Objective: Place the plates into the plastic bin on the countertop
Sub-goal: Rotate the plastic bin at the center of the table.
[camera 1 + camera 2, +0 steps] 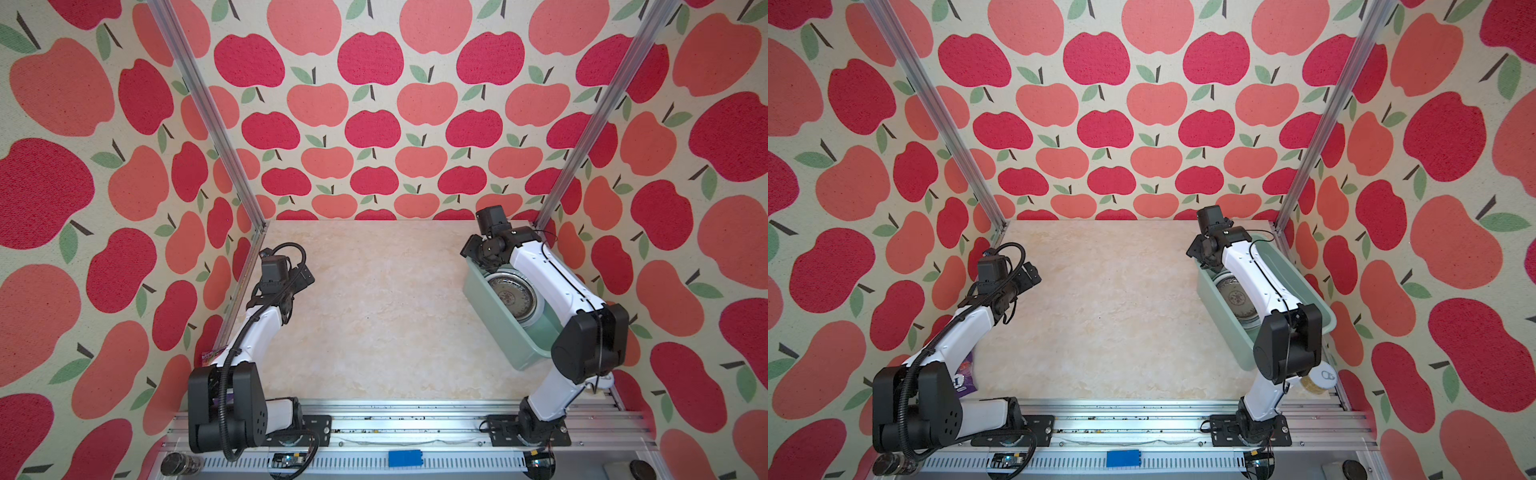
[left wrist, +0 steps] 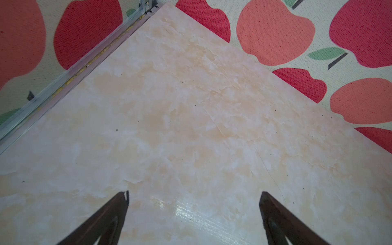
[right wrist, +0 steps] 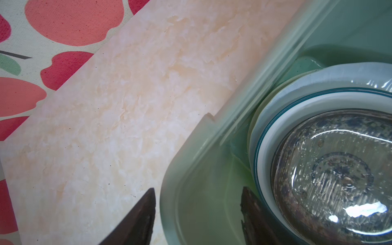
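Note:
The plastic bin (image 1: 498, 332) (image 1: 1223, 320) (image 3: 191, 148) sits at the right side of the countertop (image 1: 374, 311) (image 2: 191, 106). The plates (image 1: 511, 295) (image 1: 1235, 299) lie stacked inside it. A clear glass plate (image 3: 339, 180) is on top, over a white teal-edged one (image 3: 297, 106). My right gripper (image 1: 474, 254) (image 1: 1198, 251) (image 3: 198, 188) is at the bin's far left corner. Its jaws stand apart, one finger outside the rim and one inside beside the stack, holding nothing I can see. My left gripper (image 1: 303, 276) (image 1: 1032, 277) (image 2: 194, 193) hangs open and empty over bare countertop at the left.
A tin can (image 1: 1316, 380) stands near the front right corner under the right arm. A purple packet (image 1: 968, 374) lies by the left arm's base. Apple-patterned walls and aluminium rails enclose the countertop. A blue block (image 1: 405, 457) sits on the front rail.

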Action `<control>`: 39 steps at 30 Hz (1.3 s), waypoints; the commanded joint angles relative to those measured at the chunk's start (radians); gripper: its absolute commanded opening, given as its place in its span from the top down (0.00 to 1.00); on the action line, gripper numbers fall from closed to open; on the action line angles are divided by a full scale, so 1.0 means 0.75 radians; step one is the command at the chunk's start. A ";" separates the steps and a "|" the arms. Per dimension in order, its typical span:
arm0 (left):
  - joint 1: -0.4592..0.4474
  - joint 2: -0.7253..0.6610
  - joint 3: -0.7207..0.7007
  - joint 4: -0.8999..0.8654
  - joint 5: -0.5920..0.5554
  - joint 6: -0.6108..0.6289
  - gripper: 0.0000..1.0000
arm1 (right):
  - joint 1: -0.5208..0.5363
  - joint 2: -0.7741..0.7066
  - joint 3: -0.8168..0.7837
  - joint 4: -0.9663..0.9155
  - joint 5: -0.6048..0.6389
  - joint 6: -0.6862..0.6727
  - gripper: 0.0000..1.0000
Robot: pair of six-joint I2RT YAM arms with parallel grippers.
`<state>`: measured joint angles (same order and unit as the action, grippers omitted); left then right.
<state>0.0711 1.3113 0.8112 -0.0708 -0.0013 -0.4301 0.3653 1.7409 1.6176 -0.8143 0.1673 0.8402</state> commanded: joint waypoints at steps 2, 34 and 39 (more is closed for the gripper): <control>-0.005 0.029 0.053 0.015 0.030 -0.039 0.01 | -0.011 0.145 0.157 -0.058 -0.014 -0.070 0.39; 0.051 -0.151 0.080 -0.128 -0.076 0.010 0.01 | 0.613 0.225 0.333 -0.113 -0.367 -0.481 0.94; 0.135 -0.217 0.062 -0.148 -0.114 -0.005 0.01 | 0.818 0.251 0.384 -0.133 -0.400 -0.512 0.94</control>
<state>0.1509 1.1736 0.8501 -0.1410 -0.0456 -0.4442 0.8948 1.9289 1.8477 -1.0306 0.0536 0.4732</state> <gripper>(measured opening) 0.992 0.271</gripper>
